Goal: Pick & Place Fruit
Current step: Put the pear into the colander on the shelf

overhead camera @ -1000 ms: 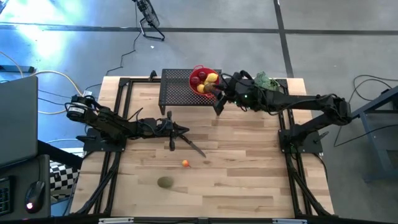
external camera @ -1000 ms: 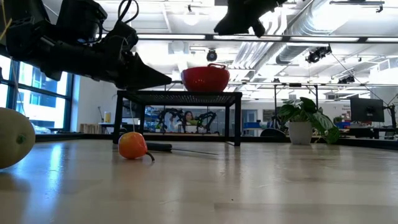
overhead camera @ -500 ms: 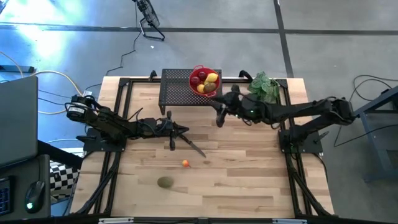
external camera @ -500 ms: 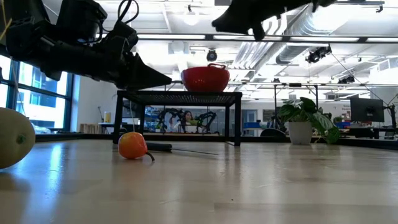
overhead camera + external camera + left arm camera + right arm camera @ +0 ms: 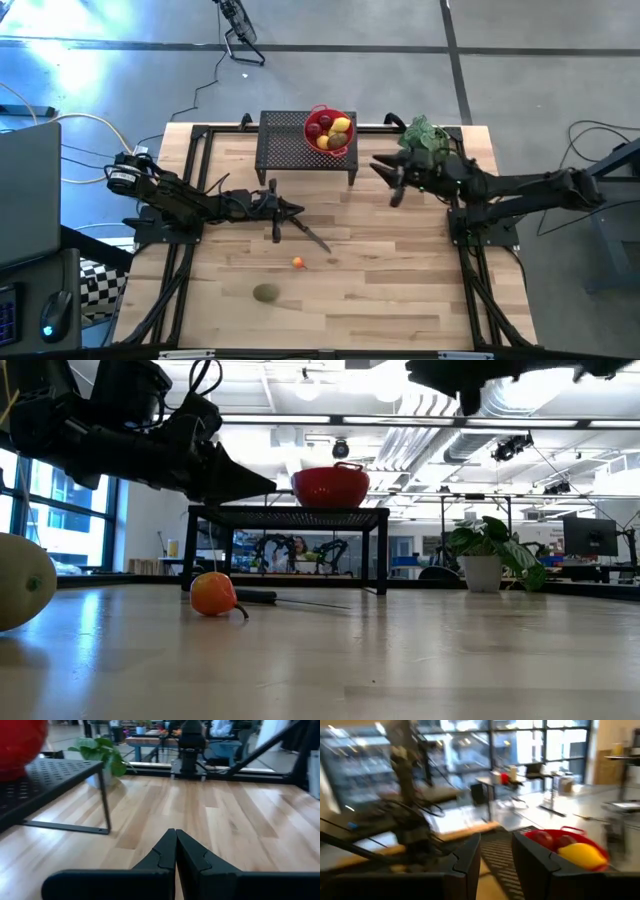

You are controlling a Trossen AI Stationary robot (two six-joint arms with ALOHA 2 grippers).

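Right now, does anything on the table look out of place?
Yes. A small orange fruit and a pale green melon-like fruit lie loose on the table, away from the red bowl that holds the other fruit. A knife lies nearby.

No writing I can read anywhere right now: nothing lettered on the wooden table (image 5: pixel 400 280), nothing on the black mesh rack (image 5: pixel 285 145) at its far edge, nothing on the red bowl (image 5: pixel 345 140), and no label on my own dark arms. The room behind me has screens and shelves, but anything printed there is too small or blurred to make out.
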